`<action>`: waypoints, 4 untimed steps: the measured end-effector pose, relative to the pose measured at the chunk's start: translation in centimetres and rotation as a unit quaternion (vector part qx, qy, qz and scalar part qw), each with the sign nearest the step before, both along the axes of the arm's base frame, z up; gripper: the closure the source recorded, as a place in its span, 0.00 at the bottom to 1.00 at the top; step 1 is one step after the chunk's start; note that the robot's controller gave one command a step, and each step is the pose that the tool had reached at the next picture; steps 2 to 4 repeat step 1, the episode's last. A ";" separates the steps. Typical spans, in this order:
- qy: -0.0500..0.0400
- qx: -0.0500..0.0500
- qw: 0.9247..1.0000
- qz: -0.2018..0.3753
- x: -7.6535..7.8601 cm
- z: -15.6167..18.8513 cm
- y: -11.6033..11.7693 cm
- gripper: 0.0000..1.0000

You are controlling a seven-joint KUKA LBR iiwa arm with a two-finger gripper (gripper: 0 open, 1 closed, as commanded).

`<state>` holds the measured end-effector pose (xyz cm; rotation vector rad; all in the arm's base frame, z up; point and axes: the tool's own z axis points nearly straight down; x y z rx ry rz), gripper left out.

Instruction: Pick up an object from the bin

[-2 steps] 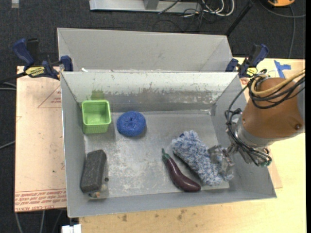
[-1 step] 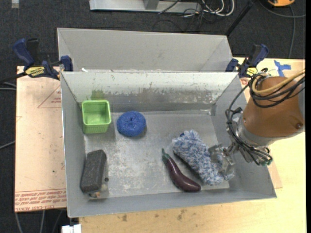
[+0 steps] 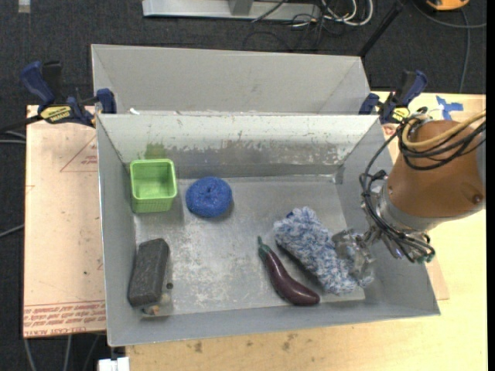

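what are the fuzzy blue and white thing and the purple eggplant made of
The blue and white thing looks like soft chenille or yarn cloth, matte: its surface is shaggy tufts. The purple eggplant looks like smooth plastic or rubber, slightly glossy: a pale sheen runs along its skin.

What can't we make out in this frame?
Camera view:
- Right end of the blue-and-white fluffy cloth: hidden under the gripper; contact between them is unclear.
- Right wall of the grey metal bin: partly covered by the arm's orange cover.
- Small bit at the near end of the dark grey oblong block: too small to identify.
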<state>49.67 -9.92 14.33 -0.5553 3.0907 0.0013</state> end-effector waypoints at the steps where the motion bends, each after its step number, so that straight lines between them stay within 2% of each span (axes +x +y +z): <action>1: 0.000 0.000 1.000 0.000 0.0 0.7 0.0 1.00; 4: 0.000 0.000 1.000 0.000 0.0 0.7 0.0 1.00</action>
